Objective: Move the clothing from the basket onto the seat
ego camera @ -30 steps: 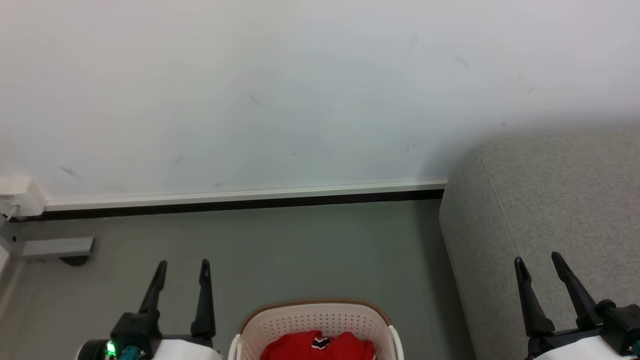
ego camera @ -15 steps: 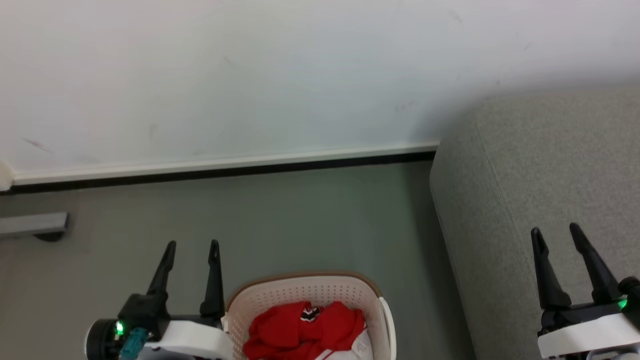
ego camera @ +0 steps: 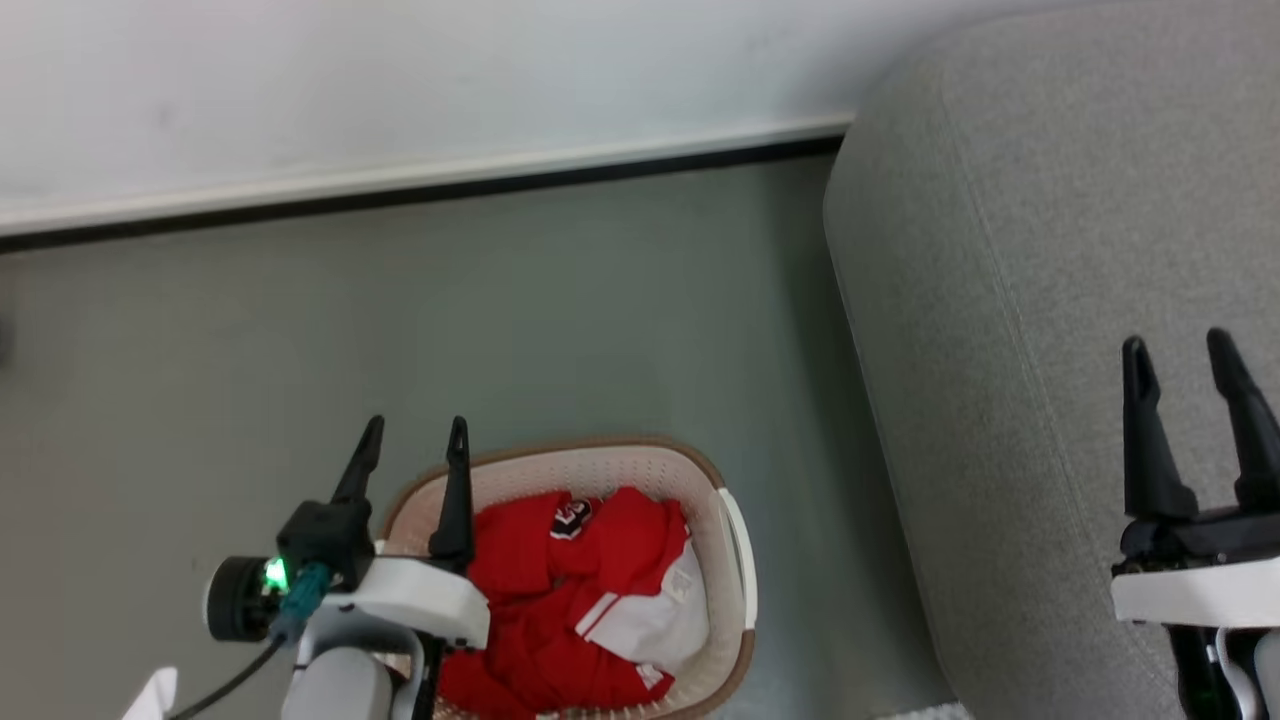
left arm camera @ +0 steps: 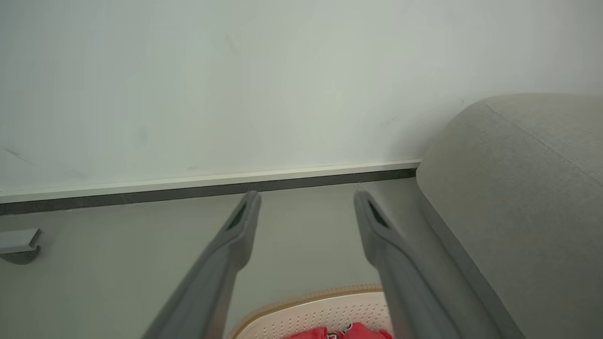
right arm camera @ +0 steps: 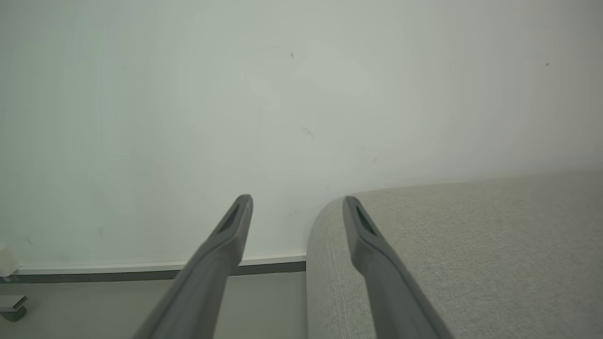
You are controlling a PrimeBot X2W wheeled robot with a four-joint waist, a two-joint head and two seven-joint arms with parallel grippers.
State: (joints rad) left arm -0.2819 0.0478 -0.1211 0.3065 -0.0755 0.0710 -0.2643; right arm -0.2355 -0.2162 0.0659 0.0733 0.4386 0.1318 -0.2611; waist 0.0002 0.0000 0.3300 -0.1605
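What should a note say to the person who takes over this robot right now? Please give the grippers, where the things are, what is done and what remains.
Left gripper: open, empty, at the basket's left edge in the head view.
Right gripper: open, empty, in front of the seat.
Things: the red clothing lies bunched in the basket, which stands on the floor to the left of the seat, with a gap between them.
Done: nothing moved yet; no clothing on the visible part of the seat.
Left: grasp the clothing, lift it out and lay it on the seat.
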